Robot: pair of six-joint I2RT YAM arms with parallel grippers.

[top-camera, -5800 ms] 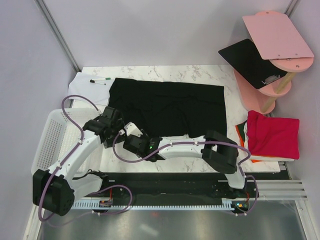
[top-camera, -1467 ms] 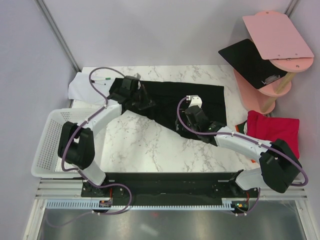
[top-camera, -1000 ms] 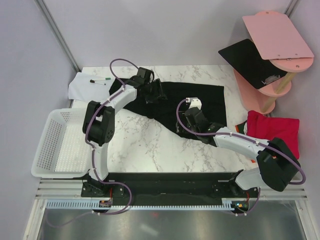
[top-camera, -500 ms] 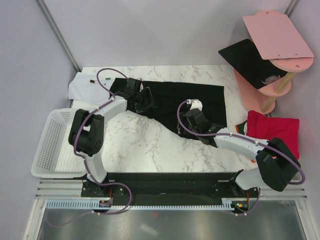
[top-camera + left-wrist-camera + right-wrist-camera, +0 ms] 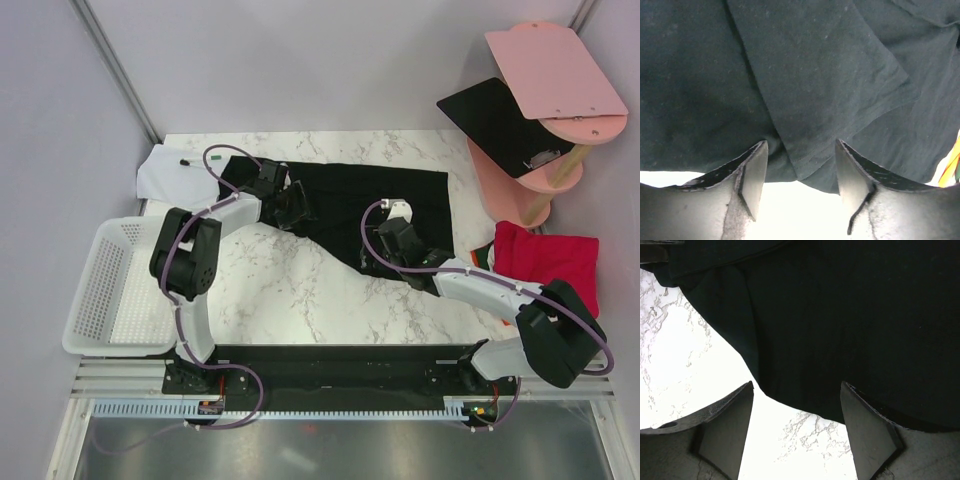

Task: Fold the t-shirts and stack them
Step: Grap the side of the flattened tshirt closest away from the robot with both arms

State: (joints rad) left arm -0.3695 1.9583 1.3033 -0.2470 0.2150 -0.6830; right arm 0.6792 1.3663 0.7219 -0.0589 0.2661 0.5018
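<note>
**A:** Where is the shirt [image 5: 390,195], and how does it run?

**B:** It lies spread on the table [image 5: 280,290], with its long axis left to right along the far side. Its near edge slants down from the left toward the right.

**A:** And where are the fingers?

**B:** The left gripper [image 5: 296,207] is over the shirt's left part. In its wrist view the gripper [image 5: 800,170] is spread wide and holds nothing. A folded flap of shirt [image 5: 815,75] lies ahead of the tips and partly between them, its hem just short of them.

**A:** What about the right?

**B:** The right gripper [image 5: 380,252] sits at the low end of that slanted edge. It [image 5: 797,410] is also parted and holds nothing. The shirt [image 5: 850,315] is ahead and to the right, with bare table [image 5: 700,355] to the left. I can't tell whether either gripper touches the cloth.

**A:** So what does the next move turn on?

**B:** In my judgement, the edge. Each arm has it between its fingers, so each would close on its own end. The fold would then go across the long axis.

**A:** And the containers?

**B:** The basket [image 5: 85,300] stands at the near left, well apart from the shirt, and I see no cloth in it. The folded stack [image 5: 545,275], red on top, lies on the table at the right, nearer the right arm.
</note>
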